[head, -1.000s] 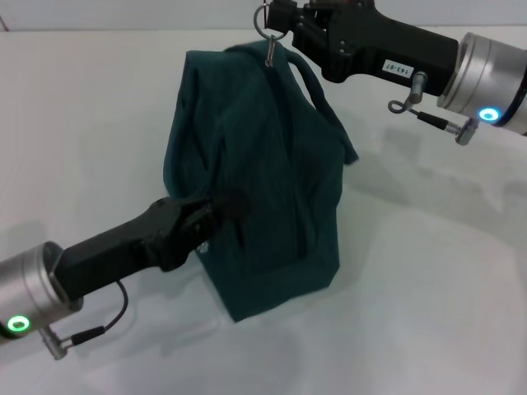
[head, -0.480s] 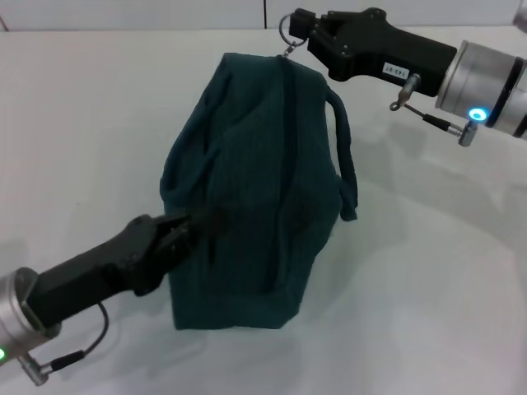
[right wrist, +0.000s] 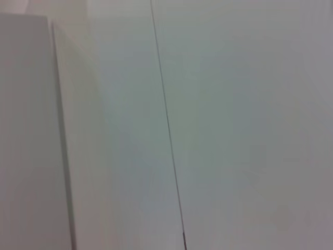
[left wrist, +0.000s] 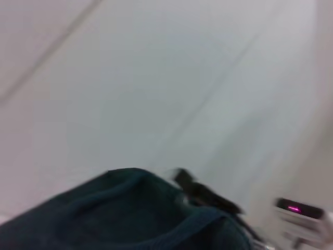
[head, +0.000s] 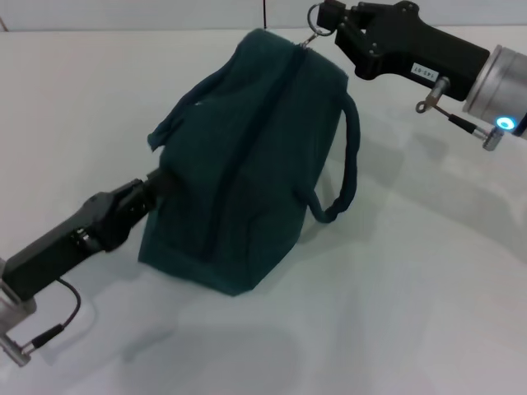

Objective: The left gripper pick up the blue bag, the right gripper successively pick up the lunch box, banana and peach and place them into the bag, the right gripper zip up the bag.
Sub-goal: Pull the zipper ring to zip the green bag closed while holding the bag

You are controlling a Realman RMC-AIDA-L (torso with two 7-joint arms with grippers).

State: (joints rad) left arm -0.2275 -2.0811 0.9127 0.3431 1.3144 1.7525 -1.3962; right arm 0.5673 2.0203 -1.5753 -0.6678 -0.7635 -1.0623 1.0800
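Bag dark teal, plain; both grippers black; arm cuffs silver with green, cyan lights; table white.

Plain white worktop under soft shadows

The worktop fills nearly the whole head view, pale and matte, with faint grey shadows lying across its middle and its near left part. Along its far edge runs a light wall, split by one thin dark vertical seam. The right wrist view shows a pale surface crossed by a similar thin dark line.
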